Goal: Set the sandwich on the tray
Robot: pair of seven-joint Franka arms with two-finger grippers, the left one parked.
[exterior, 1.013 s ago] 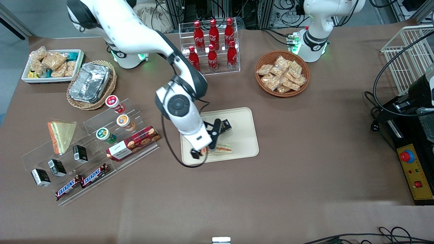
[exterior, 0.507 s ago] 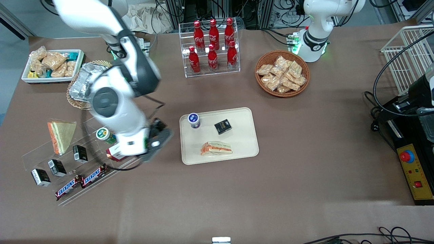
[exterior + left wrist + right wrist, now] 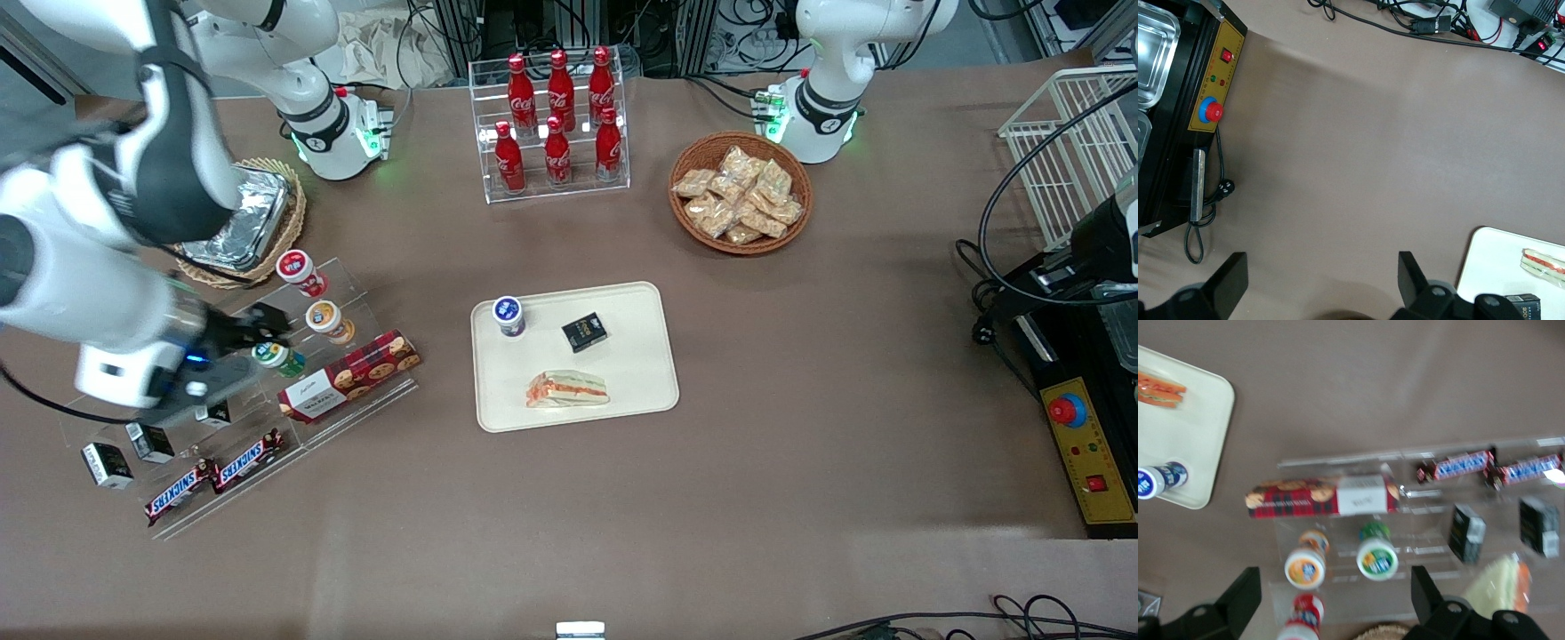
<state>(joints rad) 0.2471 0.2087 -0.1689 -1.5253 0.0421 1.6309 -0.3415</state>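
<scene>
While the sandwich (image 3: 567, 389) rests flat on the tray (image 3: 640, 373), we see its long axis running toward the two ends of the worktop (image 3: 800, 373), parallel to the tray's front rim, with the red-orange filling stripe along that line and its orange end pointing toward the working arm's end. It lies in the part of the tray nearest the front camera. On the same tray we spot a small black box (image 3: 584, 332), farther from the camera than the sandwich, and beside the box a blue-capped cup (image 3: 508, 315). The claw (image 3: 233, 347) hangs well apart from the tray, toward the working arm's end, above the clear display stand (image 3: 356, 396), its fingers (image 3: 1238, 600) spread wide and holding nothing. On that stand sits a red plaid biscuit box (image 3: 348, 375).
</scene>
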